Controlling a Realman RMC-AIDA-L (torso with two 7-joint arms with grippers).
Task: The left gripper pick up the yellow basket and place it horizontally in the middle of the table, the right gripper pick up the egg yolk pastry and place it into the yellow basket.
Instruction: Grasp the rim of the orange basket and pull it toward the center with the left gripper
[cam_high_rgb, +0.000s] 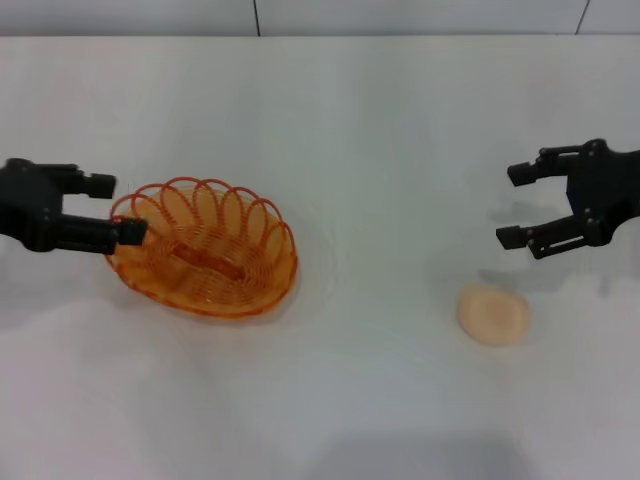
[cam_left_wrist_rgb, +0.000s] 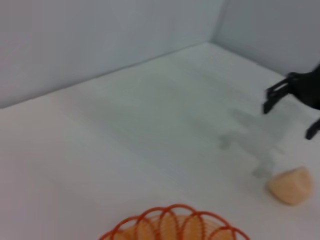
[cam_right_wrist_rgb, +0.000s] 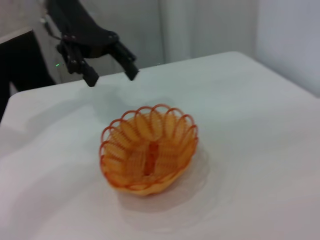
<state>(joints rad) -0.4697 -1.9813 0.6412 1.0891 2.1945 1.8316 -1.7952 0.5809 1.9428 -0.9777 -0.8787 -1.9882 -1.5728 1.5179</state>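
Note:
The yellow basket (cam_high_rgb: 205, 250) stands upright on the white table (cam_high_rgb: 380, 130), left of centre. It is empty. My left gripper (cam_high_rgb: 118, 207) is open at the basket's left rim, and one fingertip overlaps the rim in the head view. In the right wrist view the left gripper (cam_right_wrist_rgb: 112, 77) hangs open just behind and above the basket (cam_right_wrist_rgb: 149, 150), holding nothing. The egg yolk pastry (cam_high_rgb: 494, 314) lies on the table at the right. My right gripper (cam_high_rgb: 510, 205) is open and empty, above and just behind the pastry. The left wrist view shows the basket rim (cam_left_wrist_rgb: 175, 225), the pastry (cam_left_wrist_rgb: 290, 186) and the right gripper (cam_left_wrist_rgb: 289, 120).
A pale wall (cam_high_rgb: 320, 15) runs along the table's far edge. Bare tabletop lies between the basket and the pastry and along the front. Nothing else stands on the table.

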